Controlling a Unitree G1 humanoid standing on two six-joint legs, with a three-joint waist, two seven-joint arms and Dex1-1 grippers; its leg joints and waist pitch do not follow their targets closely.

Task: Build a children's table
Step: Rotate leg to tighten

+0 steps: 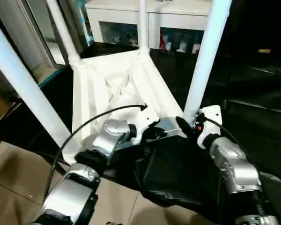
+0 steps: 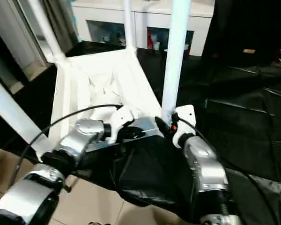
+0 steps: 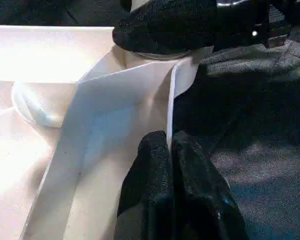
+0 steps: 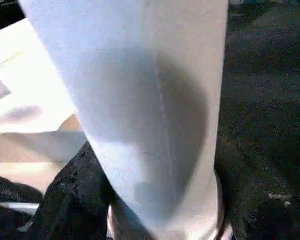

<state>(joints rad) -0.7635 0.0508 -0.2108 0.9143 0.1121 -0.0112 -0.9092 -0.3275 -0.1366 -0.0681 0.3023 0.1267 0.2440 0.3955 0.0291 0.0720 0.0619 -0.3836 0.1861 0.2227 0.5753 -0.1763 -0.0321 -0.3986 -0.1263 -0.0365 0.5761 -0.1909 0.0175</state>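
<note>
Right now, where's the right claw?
In the head views, the right claw is at the near right leg, low by its corner socket, beside the left claw.

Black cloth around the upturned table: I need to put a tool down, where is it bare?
Bare black cloth lies right of the near right leg. The near corner is crowded: both end effectors, left and right, meet there.

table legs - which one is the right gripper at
The near right leg. The right gripper sits around its base at the tabletop corner; the other three legs stand untouched at the other corners.
</note>
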